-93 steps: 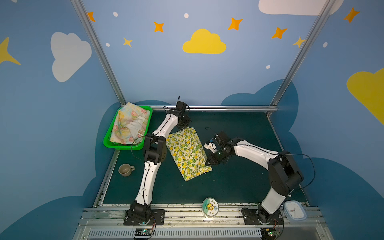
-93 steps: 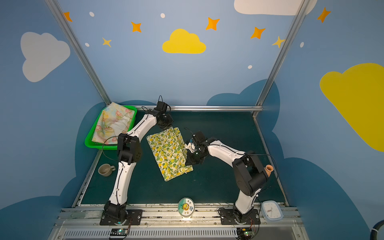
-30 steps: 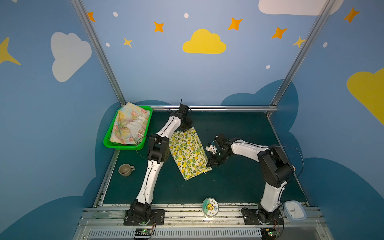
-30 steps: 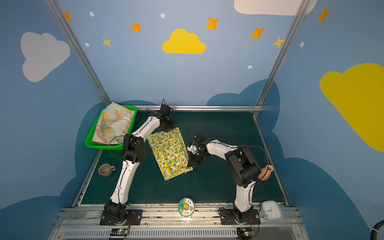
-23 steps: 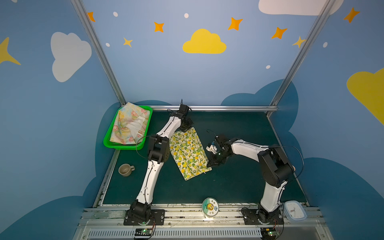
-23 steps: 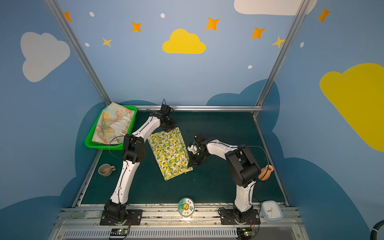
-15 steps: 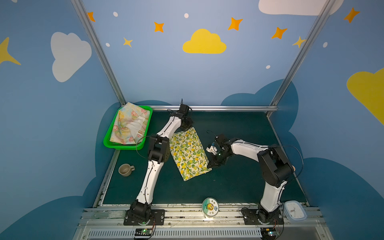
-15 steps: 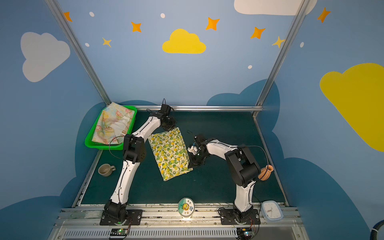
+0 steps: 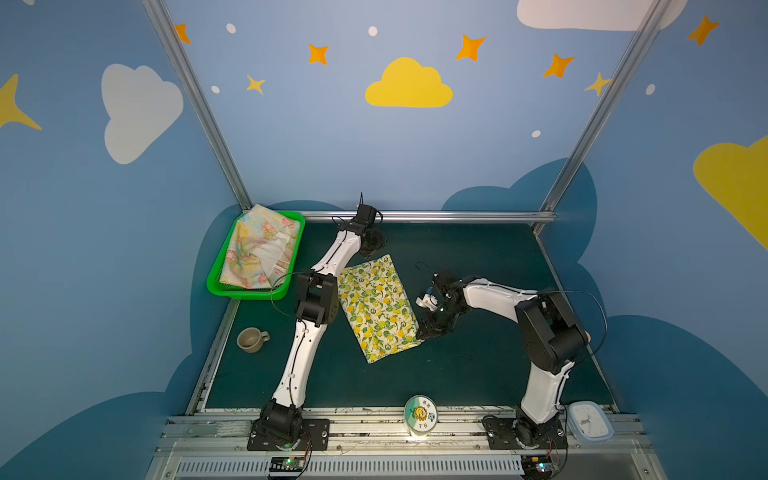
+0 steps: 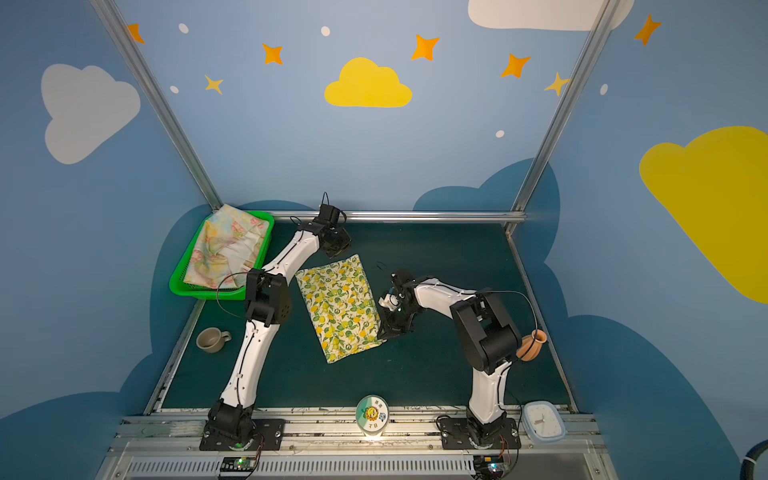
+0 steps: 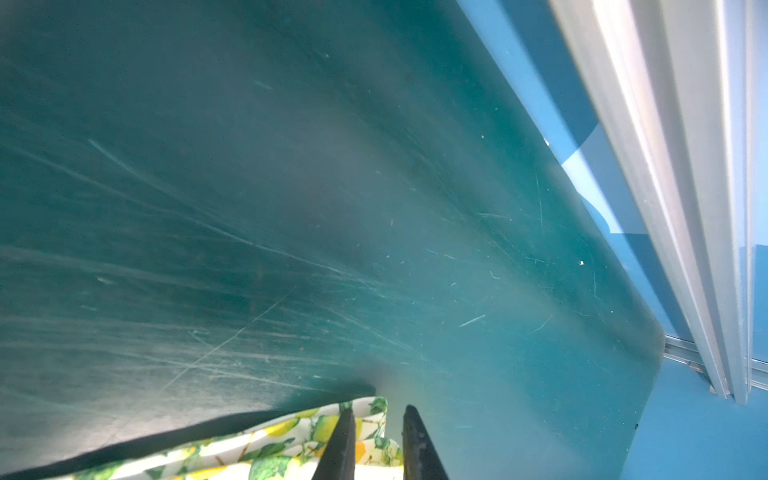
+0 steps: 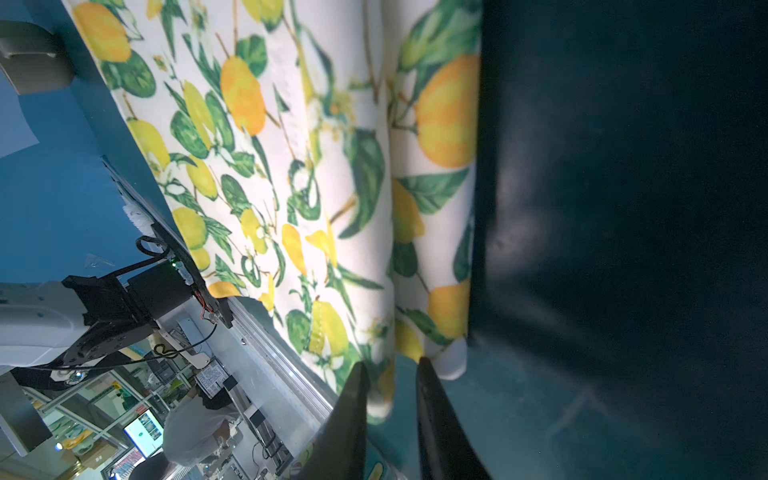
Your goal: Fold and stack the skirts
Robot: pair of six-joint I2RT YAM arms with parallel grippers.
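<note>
The lemon skirt (image 9: 376, 309) is cream, printed with yellow lemons and green leaves, on a dark green desk (image 9: 478, 257). The flowered skirt (image 9: 257, 253) is pale yellow with pastel pink blooms, in a bright green mesh basket (image 9: 249, 293). The walls (image 9: 332, 158) are blue with white and yellow clouds and orange stars; the cup (image 9: 250, 338) is grey-beige.

Open mat (image 9: 478, 249) beyond lemon skirt (image 9: 376, 309); basket (image 9: 249, 294), mug (image 9: 251, 340) block left edge.
</note>
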